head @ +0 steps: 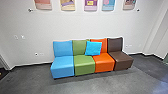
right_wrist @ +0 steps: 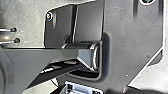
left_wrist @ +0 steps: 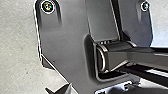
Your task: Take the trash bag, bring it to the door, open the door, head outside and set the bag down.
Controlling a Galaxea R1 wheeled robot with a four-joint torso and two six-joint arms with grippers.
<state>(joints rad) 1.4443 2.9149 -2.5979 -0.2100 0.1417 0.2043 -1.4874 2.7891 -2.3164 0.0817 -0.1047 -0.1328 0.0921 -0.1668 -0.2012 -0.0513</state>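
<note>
A dark pointed shape [left_wrist: 61, 89] stands against the pale floor at the lower edge of the left wrist view; whether it belongs to my left gripper I cannot tell. Low in the right wrist view, a dark form [right_wrist: 145, 90] lies along the robot's own base plate, and I cannot make out whether it is bag or robot. How either gripper stands is unclear.
Ahead is a row of joined seats: blue [head: 62, 65], green [head: 84, 65], orange [head: 104, 62] and brown [head: 123, 60], with a bright blue cushion [head: 93, 48]. They stand on dark grey floor [head: 105, 83] before a white wall [head: 75, 27] hung with posters. Two thin metal legs [right_wrist: 10, 41] show beside the base.
</note>
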